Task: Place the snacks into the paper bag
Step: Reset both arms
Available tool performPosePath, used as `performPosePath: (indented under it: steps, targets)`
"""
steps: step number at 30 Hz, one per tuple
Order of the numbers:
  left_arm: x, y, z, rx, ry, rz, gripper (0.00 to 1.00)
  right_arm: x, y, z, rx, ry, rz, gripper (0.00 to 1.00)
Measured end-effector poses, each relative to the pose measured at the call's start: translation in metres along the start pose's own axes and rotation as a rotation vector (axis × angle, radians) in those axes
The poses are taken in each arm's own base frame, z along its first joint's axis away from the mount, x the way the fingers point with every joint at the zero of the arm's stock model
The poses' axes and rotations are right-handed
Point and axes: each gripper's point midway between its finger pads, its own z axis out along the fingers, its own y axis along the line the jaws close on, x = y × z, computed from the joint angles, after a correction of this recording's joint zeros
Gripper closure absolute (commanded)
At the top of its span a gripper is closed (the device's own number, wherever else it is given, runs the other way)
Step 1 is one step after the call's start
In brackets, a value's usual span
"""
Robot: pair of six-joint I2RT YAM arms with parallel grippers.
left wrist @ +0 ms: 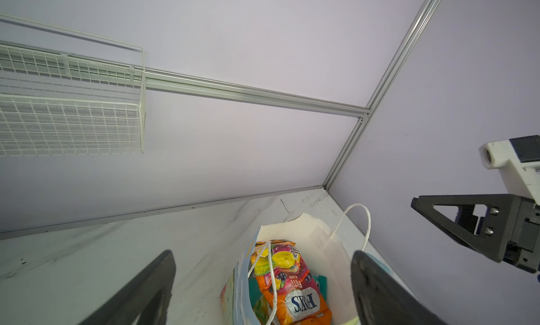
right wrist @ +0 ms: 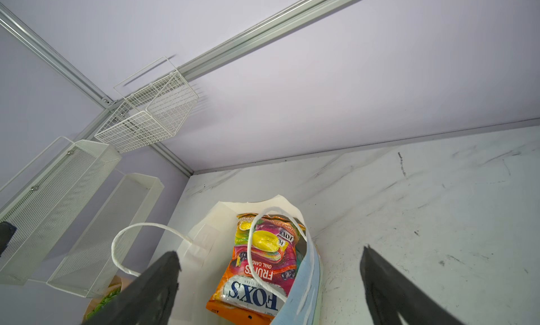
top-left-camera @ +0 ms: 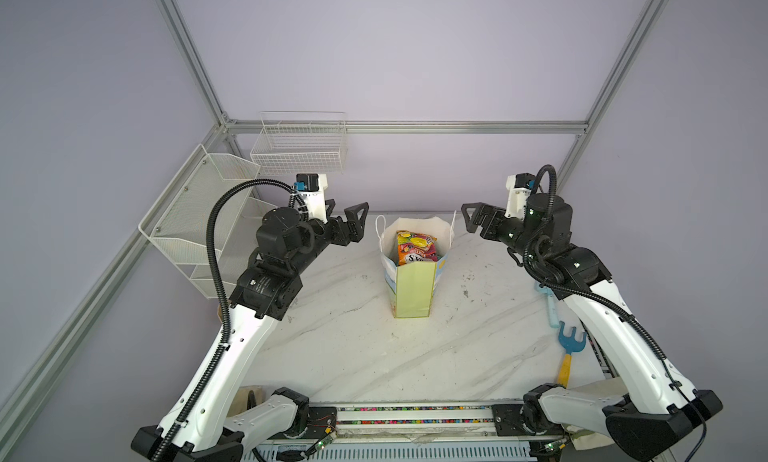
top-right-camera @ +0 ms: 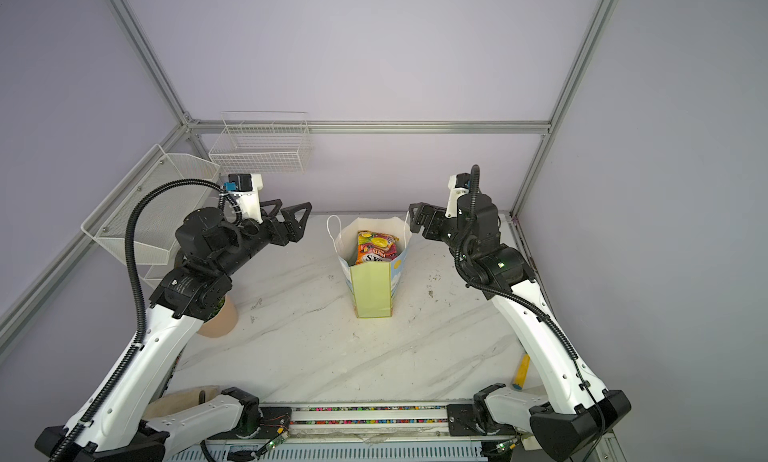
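Observation:
The paper bag stands upright at mid-table, mouth open, its white cord handles loose. Inside it the snacks stand on end; the orange-pink FOX'S packet is on top. A teal packet and a green-yellow one peek out beside it. My left gripper hovers left of the bag's mouth, open and empty. On the bag's right, at the same height, my right gripper is also open and empty.
A white wire basket hangs on the back wall and a mesh shelf rack on the left wall. A blue rake with a yellow handle and a pale blue tool lie at the table's right edge. A light-brown pot with a green plant stands under the left arm.

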Motion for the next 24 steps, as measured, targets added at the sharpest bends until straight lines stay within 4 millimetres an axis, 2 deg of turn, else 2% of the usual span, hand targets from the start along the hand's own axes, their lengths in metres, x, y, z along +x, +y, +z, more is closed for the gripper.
performPosePath:
  steps: [4,16,24]
  targets:
    - [0.003,0.008,-0.008,-0.046,-0.003,0.024,0.07,-0.003,-0.009,-0.01,0.038,-0.04,-0.012,0.03]
    - [0.035,0.044,-0.018,-0.215,0.038,0.071,0.07,0.014,-0.037,-0.022,0.106,-0.125,-0.045,0.03]
    - [0.059,0.07,-0.031,-0.338,0.059,0.1,0.07,0.028,-0.068,-0.034,0.193,-0.226,-0.036,0.03]
